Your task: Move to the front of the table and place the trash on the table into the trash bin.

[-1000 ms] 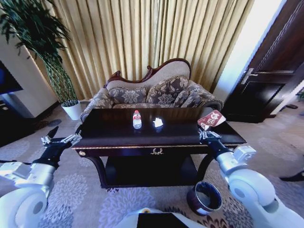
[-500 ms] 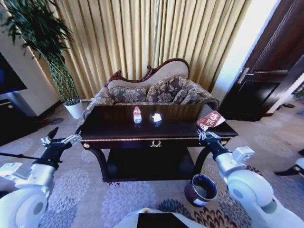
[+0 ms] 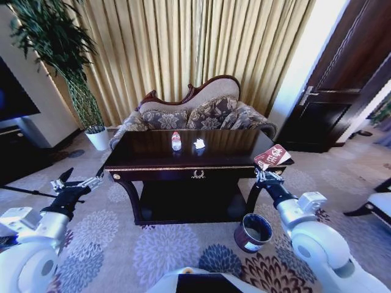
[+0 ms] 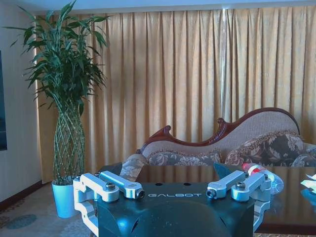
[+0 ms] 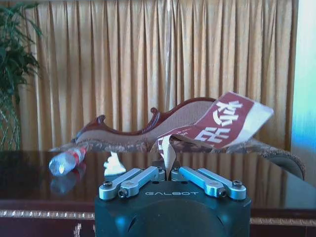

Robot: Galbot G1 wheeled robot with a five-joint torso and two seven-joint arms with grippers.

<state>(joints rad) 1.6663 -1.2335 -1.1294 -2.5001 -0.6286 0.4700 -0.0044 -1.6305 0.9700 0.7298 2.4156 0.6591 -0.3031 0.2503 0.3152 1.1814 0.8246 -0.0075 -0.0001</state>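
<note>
1. Long dark glossy wooden table (image 3: 195, 174) with curved legs, a lower shelf and a gold ornament mid-front, standing in front of a patterned sofa (image 3: 192, 116) and gold curtains (image 3: 183, 49).
2. On the tabletop near the middle: clear plastic bottle with red cap and label (image 3: 176, 141), lying on its side, and just beside it a crumpled white paper (image 3: 199, 144). Both mirrored in the polish.
3. Crumpled reddish-brown wrapper with white characters (image 3: 272, 156) pinched in the right gripper (image 3: 264, 174), held up at the table's right front corner, not touching the tabletop.
4. Small round dark maroon bin with a light metallic rim (image 3: 253, 232) down on the flowered carpet (image 3: 153, 250), by the table's right front leg, below the right arm.
5. Left gripper (image 3: 78, 183) hanging out past the table's left end, fingers spread wide, nothing between them.
6. Right wrist view much clearer on the grip: fingers (image 5: 136, 178) closed narrow on a thin fold of the wrapper (image 5: 222, 121), rest of it flaring up and sideways. Bottle (image 5: 66, 160) and paper (image 5: 114, 165) farther off across the tabletop.
7. Left wrist view: open fingers (image 4: 123, 183) up close, plus a tall bamboo plant in a white pot (image 4: 66, 148) near the curtains; bottle (image 4: 261, 175) just peeking past one finger.
</note>
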